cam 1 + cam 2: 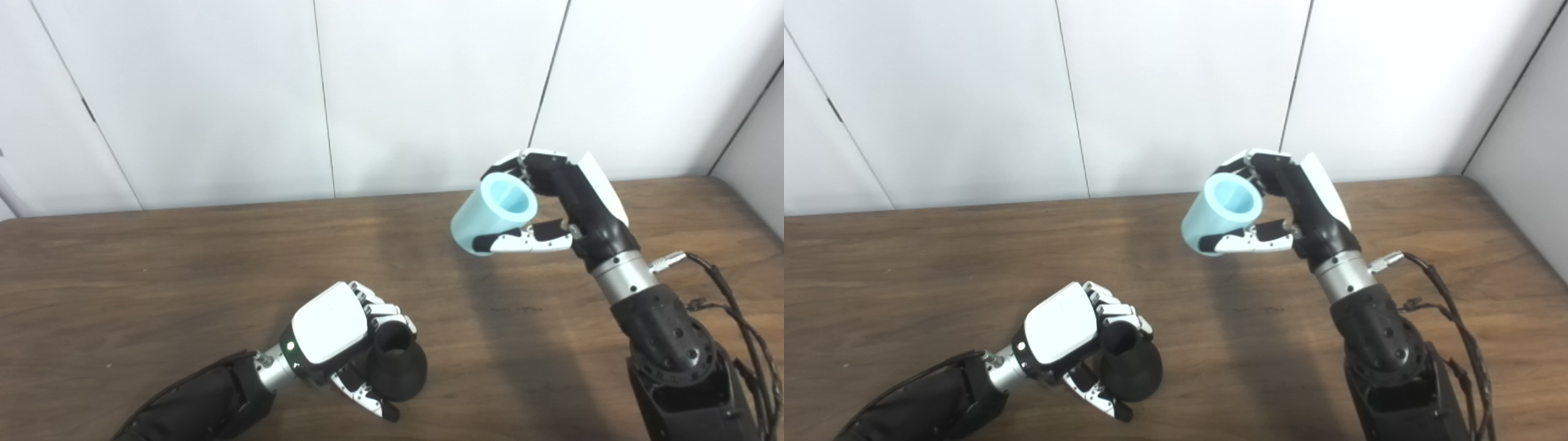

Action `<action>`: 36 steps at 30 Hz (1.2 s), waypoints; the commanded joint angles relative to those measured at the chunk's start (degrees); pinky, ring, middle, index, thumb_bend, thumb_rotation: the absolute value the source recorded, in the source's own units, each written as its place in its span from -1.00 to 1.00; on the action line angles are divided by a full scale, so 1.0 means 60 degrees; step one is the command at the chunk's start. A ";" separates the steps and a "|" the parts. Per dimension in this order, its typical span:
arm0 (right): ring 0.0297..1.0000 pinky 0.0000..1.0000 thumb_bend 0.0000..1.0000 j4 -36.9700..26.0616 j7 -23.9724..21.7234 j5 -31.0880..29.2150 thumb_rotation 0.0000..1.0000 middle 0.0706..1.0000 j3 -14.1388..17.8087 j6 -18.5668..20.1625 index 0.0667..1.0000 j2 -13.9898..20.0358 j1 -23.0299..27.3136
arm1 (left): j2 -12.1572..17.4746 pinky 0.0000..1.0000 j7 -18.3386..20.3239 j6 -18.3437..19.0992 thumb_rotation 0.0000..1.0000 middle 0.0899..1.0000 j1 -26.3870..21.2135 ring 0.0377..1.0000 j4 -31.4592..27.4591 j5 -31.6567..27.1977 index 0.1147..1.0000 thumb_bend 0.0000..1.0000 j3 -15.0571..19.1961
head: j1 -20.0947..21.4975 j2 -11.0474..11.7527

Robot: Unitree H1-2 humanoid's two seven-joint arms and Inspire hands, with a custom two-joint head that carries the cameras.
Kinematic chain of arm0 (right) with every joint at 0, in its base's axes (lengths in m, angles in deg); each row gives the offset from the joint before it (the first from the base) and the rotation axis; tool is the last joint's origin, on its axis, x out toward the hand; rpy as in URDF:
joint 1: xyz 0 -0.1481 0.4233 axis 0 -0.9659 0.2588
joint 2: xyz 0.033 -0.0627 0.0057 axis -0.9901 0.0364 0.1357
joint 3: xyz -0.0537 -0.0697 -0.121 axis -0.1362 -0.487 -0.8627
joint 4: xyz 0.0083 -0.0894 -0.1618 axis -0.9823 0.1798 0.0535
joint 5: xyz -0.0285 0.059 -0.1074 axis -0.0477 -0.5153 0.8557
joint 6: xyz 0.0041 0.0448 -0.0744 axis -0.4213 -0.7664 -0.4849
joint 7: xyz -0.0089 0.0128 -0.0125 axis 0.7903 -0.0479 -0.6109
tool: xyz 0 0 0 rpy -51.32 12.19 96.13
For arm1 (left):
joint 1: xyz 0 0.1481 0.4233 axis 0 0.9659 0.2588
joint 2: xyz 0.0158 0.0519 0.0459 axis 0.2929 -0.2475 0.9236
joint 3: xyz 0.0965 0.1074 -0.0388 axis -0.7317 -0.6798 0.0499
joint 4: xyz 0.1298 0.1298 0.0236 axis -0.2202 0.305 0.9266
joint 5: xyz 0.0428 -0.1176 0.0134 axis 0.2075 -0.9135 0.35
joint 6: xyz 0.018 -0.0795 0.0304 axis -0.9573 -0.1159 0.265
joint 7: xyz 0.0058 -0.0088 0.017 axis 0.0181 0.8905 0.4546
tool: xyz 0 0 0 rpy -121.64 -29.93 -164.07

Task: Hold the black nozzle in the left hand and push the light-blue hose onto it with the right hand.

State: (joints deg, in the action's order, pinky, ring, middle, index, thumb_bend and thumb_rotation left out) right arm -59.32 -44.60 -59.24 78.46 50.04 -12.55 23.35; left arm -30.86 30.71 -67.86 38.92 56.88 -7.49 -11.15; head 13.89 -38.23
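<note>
Right, left hand sits low near the front edge of the table, left of centre, fingers curled around the narrow neck of the black nozzle, thumb tucked under its flared base. Nozzle stands roughly upright, wide end down, apparently on the tabletop; contact point hidden by the hand. The open top of its neck shows just past the fingers.

Right hand is raised toward the back edge, right of centre, pinching the light-blue hose: fingers wrapped over the top side, thumb pressed along the underside. Hose is a short, thick tube held clear of the tabletop, tilted, with its open bore facing up and toward the camera; the far end points down and left. Its shadow falls on the wood below.

Hose and nozzle are well apart, with only bare brown wood between them. Nothing stands in that gap.

Around: white panelled wall behind the back edge, a second wall meeting it at the back right corner. A braided cable runs from a plug at the right wrist down along the forearm, outboard of the arm.
</note>
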 commanded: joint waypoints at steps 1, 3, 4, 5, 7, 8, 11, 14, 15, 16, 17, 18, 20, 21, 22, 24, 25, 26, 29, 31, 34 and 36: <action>-0.24 -0.36 0.04 -0.0529 -0.0090 0.0138 -1.00 -0.11 -0.0056 -0.0020 -0.03 0.0009 0.0456 | -0.0224 -0.75 0.0522 0.0061 -1.00 -0.16 0.1278 -0.73 0.0537 0.0297 -0.18 0.05 -0.0895 | -0.0013 -0.0005; -0.26 -0.41 0.03 -0.0661 -0.0228 0.0146 -1.00 -0.10 -0.0150 -0.0003 -0.03 -0.0036 0.0528 | -0.0232 -0.75 0.0556 0.0061 -1.00 -0.16 0.1259 -0.73 0.0604 0.0220 -0.18 0.05 -0.0957 | -0.0012 -0.0005; -0.27 -0.42 0.03 -0.0766 -0.0293 0.0221 -1.00 -0.10 -0.0213 0.0071 -0.03 -0.0072 0.0540 | -0.0243 -0.75 0.0519 0.0061 -1.00 -0.16 0.1243 -0.73 0.0645 0.0191 -0.19 0.05 -0.1000 | -0.0019 0.0001; -0.29 -0.48 0.03 -0.0877 -0.0351 0.0367 -1.00 -0.10 -0.0291 0.0160 -0.02 -0.0098 0.0545 | -0.0248 -0.74 0.0512 0.0060 -1.00 -0.16 0.1228 -0.73 0.0667 0.0146 -0.19 0.05 -0.1034 | -0.0021 0.0002; -0.18 -0.57 0.04 -0.1033 -0.0435 0.0573 -1.00 -0.15 -0.0396 0.0275 -0.05 -0.0147 0.0552 | -0.0250 -0.74 0.0519 0.0060 -1.00 -0.16 0.1204 -0.73 0.0700 0.0052 -0.19 0.05 -0.1095 | -0.0015 0.0007; -0.16 -0.61 0.04 -0.1105 -0.0482 0.0633 -1.00 -0.18 -0.0448 0.0303 -0.05 -0.0172 0.0562 | -0.0245 -0.74 0.0535 0.0059 -1.00 -0.16 0.1186 -0.73 0.0714 -0.0001 -0.19 0.05 -0.1136 | -0.0009 0.0005; -0.32 -0.62 0.02 -0.1298 -0.0632 0.0692 -1.00 -0.18 -0.0577 0.0324 0.01 -0.0252 0.0575 | -0.0233 -0.71 0.0624 0.0059 -1.00 -0.19 0.1155 -0.69 0.0725 -0.0213 -0.18 0.05 -0.1223 | -0.0005 -0.0001; -0.20 -0.66 0.03 -0.1494 -0.0818 0.0885 -1.00 -0.17 -0.0767 0.0344 -0.04 -0.0248 0.0583 | -0.0209 -0.71 0.0938 0.0059 -1.00 -0.33 0.1152 -0.69 0.0727 -0.0534 -0.17 0.03 -0.1278 | -0.0005 -0.0001; -0.17 -0.66 0.04 -0.1547 -0.0885 0.0960 -1.00 -0.15 -0.0820 0.0374 -0.07 -0.0248 0.0581 | -0.0200 -0.70 0.1051 0.0059 -1.00 -0.34 0.1155 -0.68 0.0712 -0.0616 -0.17 0.03 -0.1278 | -0.0005 -0.0001; -0.16 -0.61 0.04 -0.1595 -0.0954 0.1031 -1.00 -0.12 -0.0860 0.0435 -0.09 -0.0262 0.0577 | -0.0194 -0.70 0.1140 0.0059 -1.00 -0.34 0.1154 -0.68 0.0710 -0.0691 -0.16 0.03 -0.1289 | -0.0005 -0.0001; -0.15 -0.57 0.04 -0.1651 -0.1032 0.1133 -1.00 -0.11 -0.0900 0.0563 -0.10 -0.0291 0.0573 | -0.0186 -0.69 0.1210 0.0059 -1.00 -0.35 0.1153 -0.67 0.0692 -0.0720 -0.16 0.03 -0.1287 | -0.0005 -0.0001; -0.23 -0.52 0.03 -0.1708 -0.1108 0.1243 -1.00 -0.08 -0.0941 0.0693 -0.08 -0.0321 0.0573 | -0.0178 -0.67 0.1260 0.0059 -1.00 -0.35 0.1158 -0.65 0.0669 -0.0753 -0.15 0.03 -0.1278 | -0.0007 -0.0002; -0.28 -0.50 0.03 -0.1788 -0.1221 0.1362 -1.00 -0.05 -0.0992 0.0897 -0.07 -0.0380 0.0574 | -0.0153 -0.65 0.1304 0.0059 -1.00 -0.34 0.1158 -0.62 0.0621 -0.0827 -0.14 0.03 -0.1292 | -0.0012 -0.0012; -0.28 -0.47 0.03 -0.1794 -0.1258 0.1359 -1.00 -0.05 -0.0994 0.0919 -0.07 -0.0408 0.0570 | -0.0145 -0.64 0.1320 0.0059 -1.00 -0.34 0.1154 -0.61 0.0623 -0.0867 -0.14 0.03 -0.1312 | -0.0009 -0.0014; -0.25 -0.39 0.03 -0.1801 -0.1305 0.1351 -1.00 -0.06 -0.0996 0.0956 -0.08 -0.0433 0.0567 | -0.0126 -0.61 0.1323 0.0060 -1.00 -0.32 0.1135 -0.59 0.0634 -0.0914 -0.14 0.03 -0.1364 | -0.0005 -0.0021; -0.24 -0.36 0.03 -0.1806 -0.1373 0.1335 -1.00 -0.06 -0.0999 0.0989 -0.09 -0.0459 0.0571 | -0.0093 -0.59 0.1335 0.0061 -1.00 -0.30 0.1102 -0.55 0.0645 -0.1008 -0.14 0.04 -0.1453 | -0.0007 -0.0029; -0.21 -0.33 0.04 -0.1808 -0.1426 0.1340 -1.00 -0.07 -0.1008 0.0996 -0.09 -0.0447 0.0582 | -0.0077 -0.57 0.1402 0.0061 -1.00 -0.30 0.1093 -0.53 0.0634 -0.1079 -0.13 0.04 -0.1480 | -0.0007 -0.0029; -0.19 -0.31 0.04 -0.1806 -0.1486 0.1351 -1.00 -0.09 -0.1017 0.0984 -0.09 -0.0422 0.0596 | -0.0069 -0.57 0.1426 0.0061 -1.00 -0.31 0.1082 -0.54 0.0632 -0.1154 -0.13 0.04 -0.1517 | -0.0007 -0.0029; -0.25 -0.39 0.03 -0.1871 -0.1752 0.1483 -1.00 -0.11 -0.1064 0.1169 -0.03 -0.0348 0.0662 | -0.0035 -0.60 0.1752 0.0061 -1.00 -0.33 0.1068 -0.57 0.0602 -0.1290 -0.13 0.03 -0.1542 | 0.0010 -0.0041; -0.23 -0.38 0.03 -0.1925 -0.1914 0.1526 -1.00 -0.12 -0.1086 0.1261 -0.04 -0.0280 0.0696 | -0.0031 -0.56 0.1892 0.0061 -1.00 -0.32 0.1059 -0.53 0.0631 -0.1421 -0.13 0.03 -0.1584 | 0.0010 -0.0041; -0.18 -0.33 0.04 -0.2025 -0.2214 0.1694 -1.00 -0.12 -0.1132 0.1423 -0.06 -0.0194 0.0738 | -0.0024 -0.60 0.1917 0.0059 -1.00 -0.35 0.1068 -0.59 0.0607 -0.1493 -0.15 0.03 -0.1589 | 0.0009 -0.0053; -0.19 -0.34 0.04 -0.2068 -0.2607 0.1905 -1.00 -0.12 -0.1024 0.1516 -0.05 -0.0289 0.0724 | -0.0014 -0.60 0.1888 0.0061 -1.00 -0.35 0.1071 -0.59 0.0562 -0.1507 -0.13 0.03 -0.1581 | 0.0005 -0.0063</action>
State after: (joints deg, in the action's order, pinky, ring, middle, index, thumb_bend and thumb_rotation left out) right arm -68.85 -58.89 -48.87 71.53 58.77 -14.30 25.26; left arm -30.06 38.18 -67.47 37.25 56.98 -18.04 -15.31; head 13.97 -38.58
